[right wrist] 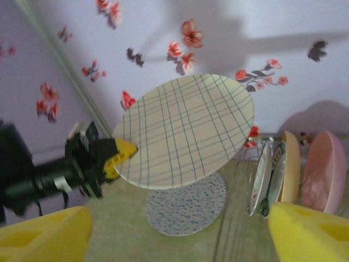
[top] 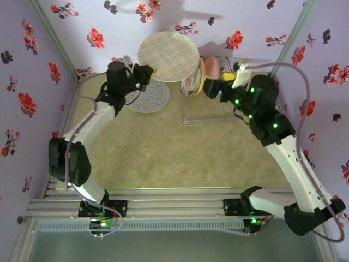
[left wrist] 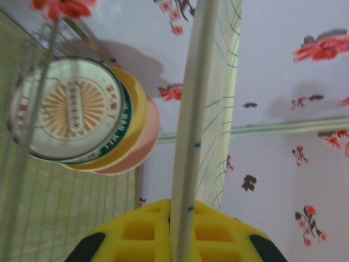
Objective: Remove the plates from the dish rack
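Note:
My left gripper (top: 148,72) is shut on the rim of a pale grid-patterned plate (top: 168,56) and holds it up in the air, left of the dish rack (top: 210,113). The left wrist view has that plate (left wrist: 204,109) edge-on between the yellow fingers (left wrist: 142,234). A speckled plate (top: 148,98) lies flat on the table below it. Four plates stand in the rack: one with an orange sunburst centre (left wrist: 65,109), a green-rimmed one, an orange-yellow one (left wrist: 136,117) and a pink one (right wrist: 324,172). My right gripper (top: 210,87) is open beside the rack, nothing between its fingers (right wrist: 311,229).
The rack's thin wire base (right wrist: 234,218) stretches toward the near side of the green table (top: 180,153). Floral walls (top: 245,22) close in the back and both sides. Open table surface lies in front of the speckled plate (right wrist: 188,204).

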### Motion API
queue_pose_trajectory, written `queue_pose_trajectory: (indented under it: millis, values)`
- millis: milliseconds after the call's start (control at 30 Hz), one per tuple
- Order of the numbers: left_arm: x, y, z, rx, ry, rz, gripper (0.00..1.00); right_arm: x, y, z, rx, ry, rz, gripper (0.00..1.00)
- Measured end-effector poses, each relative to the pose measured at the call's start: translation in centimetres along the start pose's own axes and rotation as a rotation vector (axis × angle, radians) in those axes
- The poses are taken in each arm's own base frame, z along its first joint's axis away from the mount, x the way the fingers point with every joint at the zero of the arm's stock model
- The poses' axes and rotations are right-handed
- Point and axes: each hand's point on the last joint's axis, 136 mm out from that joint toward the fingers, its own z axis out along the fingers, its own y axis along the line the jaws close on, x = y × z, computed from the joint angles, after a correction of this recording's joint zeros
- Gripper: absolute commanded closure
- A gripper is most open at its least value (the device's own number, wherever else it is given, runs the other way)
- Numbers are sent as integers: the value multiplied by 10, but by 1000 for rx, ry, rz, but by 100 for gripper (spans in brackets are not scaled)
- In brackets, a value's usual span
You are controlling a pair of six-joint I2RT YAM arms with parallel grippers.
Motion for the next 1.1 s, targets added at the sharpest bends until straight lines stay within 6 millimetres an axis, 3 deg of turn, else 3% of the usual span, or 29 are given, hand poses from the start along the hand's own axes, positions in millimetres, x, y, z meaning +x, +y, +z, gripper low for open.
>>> queue_pose_trajectory:
  millis: [133, 400, 600, 733, 1100]
  values:
    - [-21, 24, -21, -42, -55, -16, 100, 21, 20, 5, -36, 37, -172, 1]
    - [-43, 99, -49, -179, -120, -66, 100, 54, 35, 21, -47, 132, -374, 1]
    - [-43, 156, -64, -299, -139, -96, 100, 74, 35, 35, -46, 203, -413, 1]
    - [-41, 175, -64, -330, -138, -101, 100, 73, 36, 38, -46, 206, -417, 1]
    - [-40, 233, -40, -395, -117, -127, 100, 75, 36, 44, -44, 213, -409, 1]
